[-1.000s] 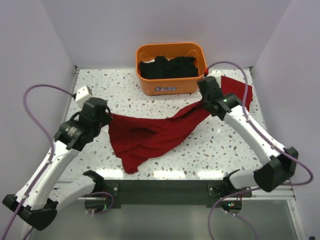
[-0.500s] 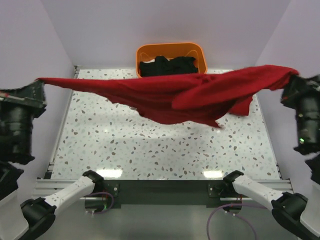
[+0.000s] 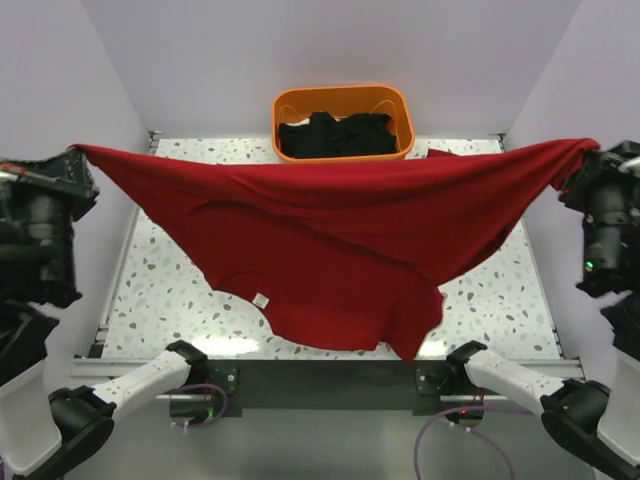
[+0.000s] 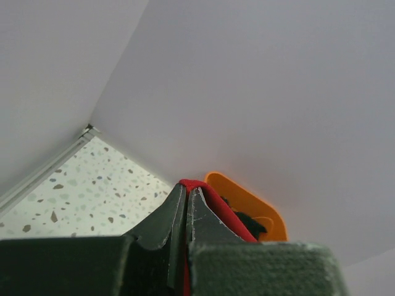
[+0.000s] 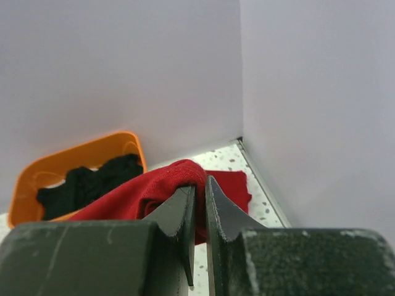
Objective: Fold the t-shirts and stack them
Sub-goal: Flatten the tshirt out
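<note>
t-shirt point(image 3: 340, 250) stretched left–right between both grippers; neck label point(image 3: 261, 299) toward arm bases

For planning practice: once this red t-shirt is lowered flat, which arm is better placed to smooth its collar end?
Left, probably. The t-shirt hangs stretched between both shut grippers, and its white neck label sits left of centre, nearer the left gripper than the right gripper.

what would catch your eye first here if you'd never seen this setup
The red shirt, stretched wide in the air above the table, one end pinched in the left hand and the other in the right hand. Behind it, an orange basket of dark clothes sits at the table's far edge.
</note>
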Motion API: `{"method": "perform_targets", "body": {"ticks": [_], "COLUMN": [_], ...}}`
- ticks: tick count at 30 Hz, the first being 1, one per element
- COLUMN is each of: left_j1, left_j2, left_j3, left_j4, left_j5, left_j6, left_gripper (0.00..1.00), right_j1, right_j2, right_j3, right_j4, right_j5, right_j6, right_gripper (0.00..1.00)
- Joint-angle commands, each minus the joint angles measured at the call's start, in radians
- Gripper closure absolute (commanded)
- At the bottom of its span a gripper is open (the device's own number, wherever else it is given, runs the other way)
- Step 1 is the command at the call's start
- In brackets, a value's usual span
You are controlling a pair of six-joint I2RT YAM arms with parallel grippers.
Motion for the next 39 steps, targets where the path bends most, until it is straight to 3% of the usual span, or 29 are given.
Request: {"method": "perform_targets", "body": {"ticks": [1,4,6,10,13,16,19,20,23,25,26,30,34,39], "left_j1": [0.004,0.007,0.033,0.125,0.185,0.218,0.26,0.263,0.271,0.271,0.271,0.271,0.271,0.271], "left_j2": [0.091,0.148,0.191,0.267,0.338,0.467,0.524,0.532,0.542,0.535,0.53,0.503,0.452,0.404], "left_j3": [-0.079,-0.318,-0.43,-0.81,-0.927,-0.928,-0.928,-0.931,-0.944,-0.966,-0.977,-1.058,-1.121,-1.168], "left_j4": [0.083,0.088,0.074,0.23,0.34,0.349,0.359,0.367,0.376,0.382,0.387,0.404,0.431,0.438], "left_j5": [-0.124,-0.155,-0.109,0.153,0.282,0.285,0.299,0.307,0.322,0.328,0.33,0.368,0.428,0.434], "left_j6": [0.043,-0.015,-0.11,-0.161,-0.131,-0.123,-0.118,-0.114,-0.111,-0.108,-0.098,-0.104,-0.109,-0.112], "left_gripper": [1.0,1.0,1.0,1.0,1.0,1.0,1.0,1.0,1.0,1.0,1.0,1.0,1.0,1.0], "right_j1": [-0.004,-0.009,-0.02,-0.082,-0.153,-0.222,-0.245,-0.245,-0.245,-0.241,-0.242,-0.19,0.073,0.206], "right_j2": [0.087,0.144,0.176,0.315,0.497,0.631,0.725,0.74,0.658,0.563,0.516,0.232,0.199,0.219], "right_j3": [-0.085,-0.281,-0.401,-0.738,-0.768,-0.661,-0.592,-0.583,-0.63,-0.72,-0.751,-0.935,-1.044,-1.205], "right_j4": [0.027,0.018,0.007,0.122,0.227,0.184,0.14,0.126,0.096,0.073,0.063,0.032,-0.091,-0.105], "right_j5": [0.091,0.09,-0.016,-0.259,-0.344,-0.288,-0.27,-0.281,-0.351,-0.41,-0.495,-0.713,-0.697,-0.662], "right_j6": [-0.014,0.073,0.177,0.259,0.259,0.274,0.254,0.254,0.271,0.291,0.296,0.329,0.43,0.587], "right_gripper": [1.0,1.0,1.0,1.0,0.98,0.94,0.55,0.32,0.14,0.07,0.01,0.01,0.02,0.07]}}
